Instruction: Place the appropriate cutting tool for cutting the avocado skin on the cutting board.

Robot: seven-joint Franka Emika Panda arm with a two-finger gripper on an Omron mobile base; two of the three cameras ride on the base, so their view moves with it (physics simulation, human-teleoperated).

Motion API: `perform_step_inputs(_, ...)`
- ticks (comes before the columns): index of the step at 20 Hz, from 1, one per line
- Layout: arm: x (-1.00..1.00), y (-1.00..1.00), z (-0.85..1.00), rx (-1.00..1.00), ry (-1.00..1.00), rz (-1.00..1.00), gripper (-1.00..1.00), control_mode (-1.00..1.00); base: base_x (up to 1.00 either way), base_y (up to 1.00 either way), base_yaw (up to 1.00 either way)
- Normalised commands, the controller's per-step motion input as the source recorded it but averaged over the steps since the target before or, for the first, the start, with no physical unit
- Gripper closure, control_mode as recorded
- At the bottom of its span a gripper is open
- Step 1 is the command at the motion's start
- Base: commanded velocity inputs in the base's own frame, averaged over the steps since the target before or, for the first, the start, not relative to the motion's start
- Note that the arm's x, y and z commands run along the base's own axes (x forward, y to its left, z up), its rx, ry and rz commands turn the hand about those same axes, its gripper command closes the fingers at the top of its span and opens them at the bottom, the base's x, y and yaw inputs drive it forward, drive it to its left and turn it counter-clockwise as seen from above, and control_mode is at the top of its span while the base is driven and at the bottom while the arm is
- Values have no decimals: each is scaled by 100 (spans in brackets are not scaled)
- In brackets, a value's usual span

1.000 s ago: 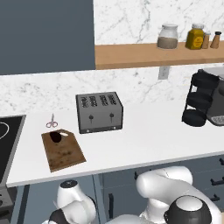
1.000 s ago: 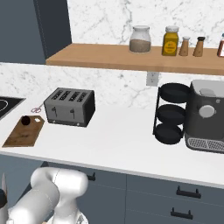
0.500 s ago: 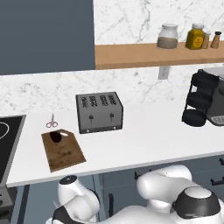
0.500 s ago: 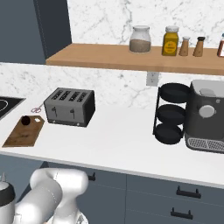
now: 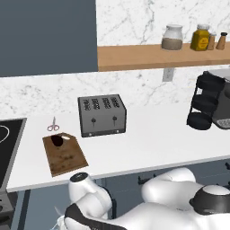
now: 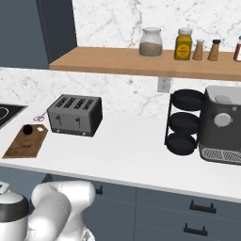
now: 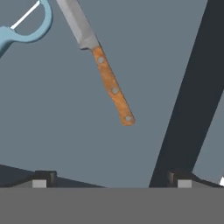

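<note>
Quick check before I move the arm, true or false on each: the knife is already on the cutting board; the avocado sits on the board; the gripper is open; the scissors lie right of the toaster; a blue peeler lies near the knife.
1. The knife is on the cutting board. False: it lies on a grey surface in the hand view.
2. The avocado sits on the board. True.
3. The gripper is open. True.
4. The scissors lie right of the toaster. False: left of it.
5. A blue peeler lies near the knife. True.

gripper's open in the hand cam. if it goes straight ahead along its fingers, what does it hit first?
Probably the knife: its wooden handle lies between the open gripper tips' line. The blue peeler sits off to the side. Depth is unclear.
</note>
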Motion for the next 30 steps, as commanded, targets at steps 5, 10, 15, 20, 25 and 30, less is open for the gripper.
perform_step_inputs(5, 40, -20, 3, 0, 0, 2, -100, -100, 0, 0, 0)
perform_step_inputs(10, 55, 0, -4, 0, 0, 5, -100, -100, 0, 0, 0)
perform_step_inputs(15, 37, 5, -25, 0, 1, 7, -100, -100, 0, 0, 0)
perform_step_inputs(20, 5, 29, -19, 0, 0, 9, -100, -100, 0, 0, 0)
perform_step_inputs(25, 0, 41, -22, 0, 0, 12, -100, -100, 0, 0, 0)
perform_step_inputs(30, -3, 15, -14, 0, 0, 8, -100, -100, 0, 0, 0)
